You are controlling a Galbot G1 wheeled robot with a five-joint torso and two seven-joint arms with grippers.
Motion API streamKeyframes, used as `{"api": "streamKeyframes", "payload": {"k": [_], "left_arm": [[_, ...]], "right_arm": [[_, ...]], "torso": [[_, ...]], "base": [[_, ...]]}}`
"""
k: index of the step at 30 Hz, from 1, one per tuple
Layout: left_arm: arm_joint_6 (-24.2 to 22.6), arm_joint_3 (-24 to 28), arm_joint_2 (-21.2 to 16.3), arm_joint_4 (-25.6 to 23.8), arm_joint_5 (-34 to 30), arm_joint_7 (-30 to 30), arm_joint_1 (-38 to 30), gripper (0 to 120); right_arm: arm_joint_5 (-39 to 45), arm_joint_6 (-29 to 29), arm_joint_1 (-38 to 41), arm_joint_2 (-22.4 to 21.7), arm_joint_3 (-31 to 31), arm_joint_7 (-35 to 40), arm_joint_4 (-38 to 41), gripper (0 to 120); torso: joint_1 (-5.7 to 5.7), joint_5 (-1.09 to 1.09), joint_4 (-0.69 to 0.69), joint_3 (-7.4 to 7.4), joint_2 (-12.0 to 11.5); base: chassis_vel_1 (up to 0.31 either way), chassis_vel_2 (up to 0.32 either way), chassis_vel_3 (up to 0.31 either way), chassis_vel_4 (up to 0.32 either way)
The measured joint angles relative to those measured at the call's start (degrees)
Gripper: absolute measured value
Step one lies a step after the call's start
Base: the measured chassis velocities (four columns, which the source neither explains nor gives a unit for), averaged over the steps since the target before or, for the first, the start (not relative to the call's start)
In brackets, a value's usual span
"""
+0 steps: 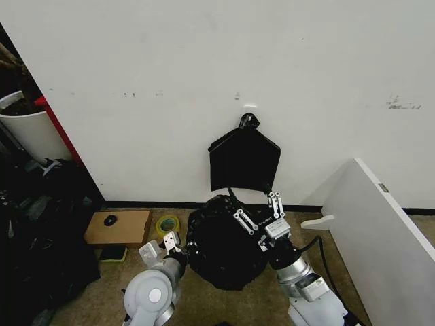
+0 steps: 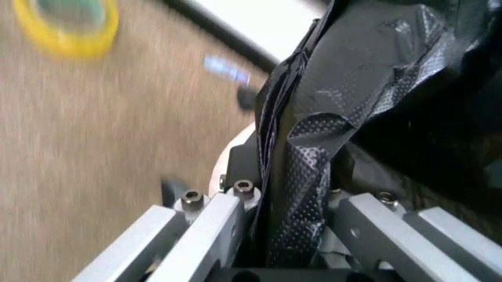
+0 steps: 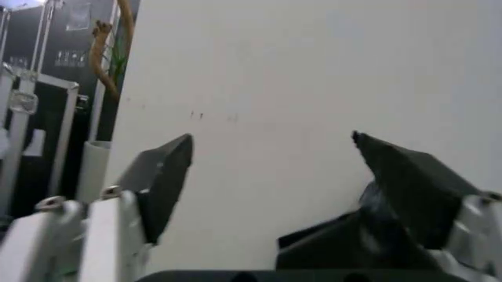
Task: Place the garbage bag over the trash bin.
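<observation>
Close before me, the garbage bag point(image 1: 221, 248) sits as a rounded, crinkled black mound on the floor, and I place everything else by it. My left gripper point(image 1: 168, 243) presses against the bag's left side, pinching a fold of the glossy film point(image 2: 314, 153) between its fingers point(image 2: 211, 220). My right gripper point(image 1: 259, 210) stands at the bag's upper right edge, fingers point(image 3: 161, 176) spread wide with nothing between them. Just left of the bag lies a roll of yellow tape point(image 1: 167, 223), and beyond that a flat cardboard piece point(image 1: 119, 227) with a small dark object on it. Behind the bag, a squarish black bundle point(image 1: 243, 159) hangs on the white wall point(image 1: 204, 68). Right of the bag leans a white board point(image 1: 380, 217). I cannot see the trash bin under the black plastic.
</observation>
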State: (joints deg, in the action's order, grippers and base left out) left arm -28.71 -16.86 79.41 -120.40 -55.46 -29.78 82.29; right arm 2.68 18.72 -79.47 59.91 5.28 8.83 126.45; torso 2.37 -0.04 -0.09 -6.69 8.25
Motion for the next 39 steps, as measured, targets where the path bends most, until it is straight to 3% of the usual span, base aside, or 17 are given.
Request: {"api": "streamKeyframes", "payload": {"k": [1,2,5,6,7,8,11,12,14,17,21,27,32,39], "left_arm": [[0.0,0.0,0.0,0.0,0.0,0.0,0.0,0],[6.6,0.6,-2.0,1.3,6.4,6.7,0.9,0],[17.2,0.3,-5.2,4.4,14.4,17.5,1.6,0],[17.2,0.3,-5.2,4.4,14.4,17.5,1.6,0],[22.9,0.1,-6.6,6.2,16.9,22.6,1.8,0],[37.5,-0.6,-8.6,12.2,21.2,32.9,1.7,0],[52.0,-1.4,-8.9,20.5,22.7,45.1,0.5,0],[52.0,-1.4,-8.9,20.5,22.7,45.1,0.5,0],[59.0,-1.7,-8.5,25.0,22.2,52.3,-0.3,0],[66.2,-2.4,-8.0,29.4,21.2,57.9,-1.6,0],[69.3,-3.5,-7.9,31.2,21.6,60.1,-2.4,0],[72.3,-5.5,-8.6,31.3,23.0,63.2,-2.6,0],[74.0,-5.5,-9.0,30.5,24.8,65.2,-3.2,0],[74.9,-6.0,-9.1,29.8,25.6,66.3,-3.0,0]], "right_arm": [[0.0,0.0,0.0,0.0,0.0,0.0,0.0,81],[5.9,-3.8,0.6,-1.9,-0.3,0.3,2.5,88],[13.0,-7.6,1.3,-4.5,-0.4,0.8,5.5,98],[13.0,-7.6,1.3,-4.5,-0.4,0.8,5.5,98],[14.8,-8.3,1.4,-5.4,-0.4,1.0,6.2,99],[16.6,-8.6,1.2,-7.3,-0.7,1.0,6.7,100],[20.0,-8.8,1.0,-9.7,-0.6,-0.4,6.7,100],[20.0,-8.8,1.0,-9.7,-0.6,-0.4,6.7,100],[22.9,-8.3,1.0,-11.5,0.0,-3.4,6.0,100],[25.2,-7.4,0.8,-14.6,0.4,-8.8,3.4,100],[29.1,-10.0,0.8,-17.1,0.2,-10.8,2.8,100],[49.3,-32.8,5.2,-19.8,-0.4,2.0,10.0,100],[57.2,-38.7,8.0,-19.0,0.3,4.6,10.9,100],[64.4,-42.7,9.9,-17.5,1.7,8.0,10.7,99]], "torso": [[0.0,0.0,0.0,0.0,0.0],[0.0,0.0,0.0,0.0,0.0],[0.0,0.02,0.02,0.0,0.0],[0.0,0.02,0.02,0.0,0.0],[0.0,0.0,0.02,0.0,0.0],[0.0,0.03,-0.01,0.0,0.0],[0.0,0.01,0.01,0.0,0.0],[0.0,0.01,0.01,0.0,0.0],[0.0,-0.01,0.0,0.0,0.0],[0.0,0.03,-0.01,0.0,0.0],[0.0,0.03,0.0,0.0,0.0],[0.0,0.01,0.01,0.0,0.0],[0.0,0.02,-0.02,0.0,0.0],[0.0,0.02,0.01,0.0,0.0]], "base": [[0.0,0.0,0.0,0.0],[0.0,0.0,0.0,0.0],[0.0,0.0,0.0,0.0],[0.0,0.0,0.0,0.0],[0.0,0.0,0.0,0.0],[0.0,0.0,0.0,0.0],[0.0,0.0,0.0,0.0],[0.0,0.0,0.0,0.0],[0.0,0.0,0.0,0.0],[0.0,0.0,0.0,0.0],[0.0,0.0,0.0,0.0],[0.0,0.0,0.0,0.0],[0.0,0.0,0.0,0.0],[0.0,0.0,0.0,0.0]]}}
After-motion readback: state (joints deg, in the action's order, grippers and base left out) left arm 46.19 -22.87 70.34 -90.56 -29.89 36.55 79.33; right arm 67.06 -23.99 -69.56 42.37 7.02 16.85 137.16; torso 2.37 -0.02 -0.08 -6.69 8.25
